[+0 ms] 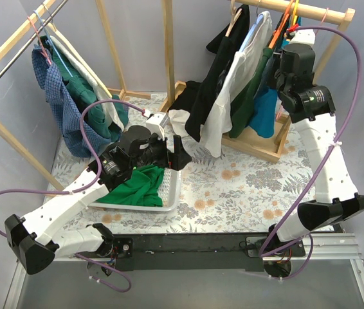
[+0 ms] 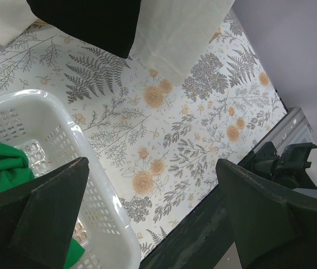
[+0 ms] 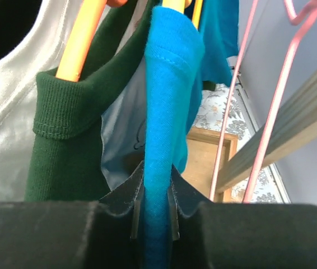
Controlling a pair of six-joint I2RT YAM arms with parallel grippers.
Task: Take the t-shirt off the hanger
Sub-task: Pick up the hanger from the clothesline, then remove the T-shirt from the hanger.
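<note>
Right gripper (image 3: pixel 154 216), lower centre, pinches the blue t-shirt (image 3: pixel 167 84); left gripper (image 2: pixel 153 168) gapes idle; next, I'd say, tug it free

The right arm (image 1: pixel 317 129) reaches up to the blue t-shirt (image 1: pixel 267 109) hanging on the far right rail (image 1: pixel 310 9). The left arm (image 1: pixel 72 206) is over a white basket (image 1: pixel 174 192) with a green cloth (image 1: pixel 137 187) inside.

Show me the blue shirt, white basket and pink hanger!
blue shirt (image 3: pixel 167 84): right wrist view, shoulder fold
white basket (image 2: pixel 107 193): left wrist view, near rim
pink hanger (image 3: pixel 270 130): right wrist view, straight wire
</note>
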